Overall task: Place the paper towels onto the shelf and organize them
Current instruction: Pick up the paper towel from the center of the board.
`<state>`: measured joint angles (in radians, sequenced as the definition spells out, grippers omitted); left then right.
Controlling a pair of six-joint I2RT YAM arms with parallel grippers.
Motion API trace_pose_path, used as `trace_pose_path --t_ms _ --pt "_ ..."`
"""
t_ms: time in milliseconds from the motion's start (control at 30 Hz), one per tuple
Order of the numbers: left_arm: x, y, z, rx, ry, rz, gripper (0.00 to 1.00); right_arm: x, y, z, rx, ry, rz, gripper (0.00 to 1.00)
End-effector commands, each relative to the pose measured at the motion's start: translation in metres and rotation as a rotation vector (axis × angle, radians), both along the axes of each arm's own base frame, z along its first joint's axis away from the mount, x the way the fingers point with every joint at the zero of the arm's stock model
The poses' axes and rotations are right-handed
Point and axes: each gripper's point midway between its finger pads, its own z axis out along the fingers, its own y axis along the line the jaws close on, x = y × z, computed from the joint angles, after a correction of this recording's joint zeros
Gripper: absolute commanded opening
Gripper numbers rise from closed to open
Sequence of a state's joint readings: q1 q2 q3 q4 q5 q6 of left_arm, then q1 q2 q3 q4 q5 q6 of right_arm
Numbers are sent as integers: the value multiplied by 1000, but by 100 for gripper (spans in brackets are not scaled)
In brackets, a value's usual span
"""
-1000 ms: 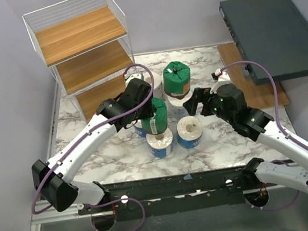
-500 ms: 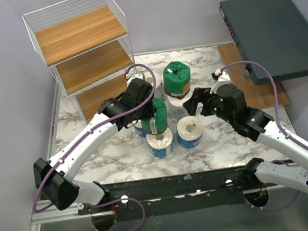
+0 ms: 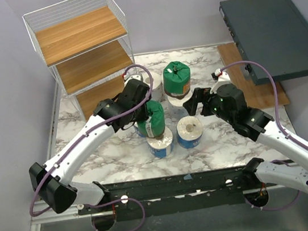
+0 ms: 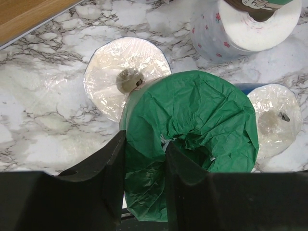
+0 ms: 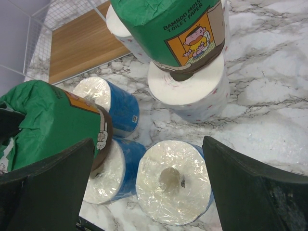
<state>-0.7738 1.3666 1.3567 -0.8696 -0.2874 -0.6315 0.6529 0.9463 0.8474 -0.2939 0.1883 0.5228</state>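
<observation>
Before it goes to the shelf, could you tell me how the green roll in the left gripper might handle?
Probably light and squashy: the green roll looks crinkled where the left gripper pinches it. Held at one side, it tilts and may swing.

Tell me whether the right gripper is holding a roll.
No, the right gripper stands wide open, its fingers clear of the blue-wrapped roll beneath them.

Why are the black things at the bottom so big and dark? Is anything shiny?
Left wrist view: the fingers sit right by the lens, so they look huge and dark, while the green roll is sharp. Right wrist view: the plastic on the blue roll glints. Top view: even light, soft shadows on the table.
</observation>
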Motion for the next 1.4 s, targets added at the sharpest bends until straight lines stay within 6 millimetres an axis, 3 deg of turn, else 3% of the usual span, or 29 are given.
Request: trace_pose_path --t_ms 0,267,567,800,1367 --pt "-5 13 47 -45 -92 16 21 -4 3 -1 -5 18 23 97" --pt "-9 53 90 -53 -199 127 21 -4 5 2 11 15 27 97" --pt "-7 114 126 -131 -274 318 21 -1 9 10 25 6 36 97" --pt "-5 147 153 -119 -336 400 21 1 12 13 40 4 36 97" --pt "11 156 292 -206 -611 410 21 4 15 16 47 3 38 97"
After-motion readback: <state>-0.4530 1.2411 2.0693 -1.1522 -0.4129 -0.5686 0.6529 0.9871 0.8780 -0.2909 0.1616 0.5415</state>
